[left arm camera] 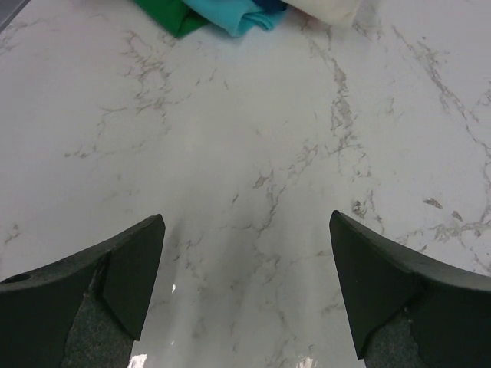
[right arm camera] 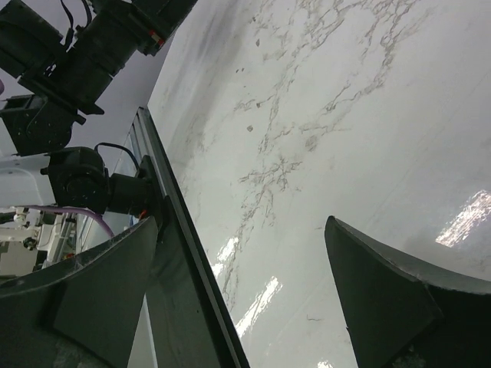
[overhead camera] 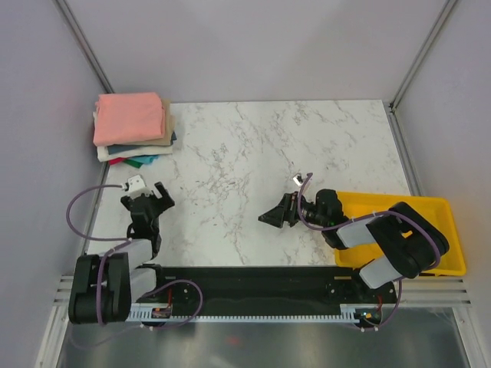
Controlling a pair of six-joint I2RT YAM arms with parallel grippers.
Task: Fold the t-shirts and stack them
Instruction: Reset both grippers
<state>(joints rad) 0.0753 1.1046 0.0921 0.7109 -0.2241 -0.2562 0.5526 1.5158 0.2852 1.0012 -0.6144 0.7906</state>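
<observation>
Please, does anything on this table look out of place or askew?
Only slightly: at the far left corner, the teal, green and red tees poke out unevenly from under the folded salmon-pink tee. Nothing else stands out.

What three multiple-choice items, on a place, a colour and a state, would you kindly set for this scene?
1. Where is the stack of t-shirts? A far left corner of the table B near right corner C centre
2. What colour is the top t-shirt? A green B salmon-pink C white
3. How is the left gripper? A shut on cloth B open, empty C shut, empty
1 A: the top view shows it there. 2 B: pink cloth covers the pile. 3 B: its jaws stand apart over bare marble.
</observation>
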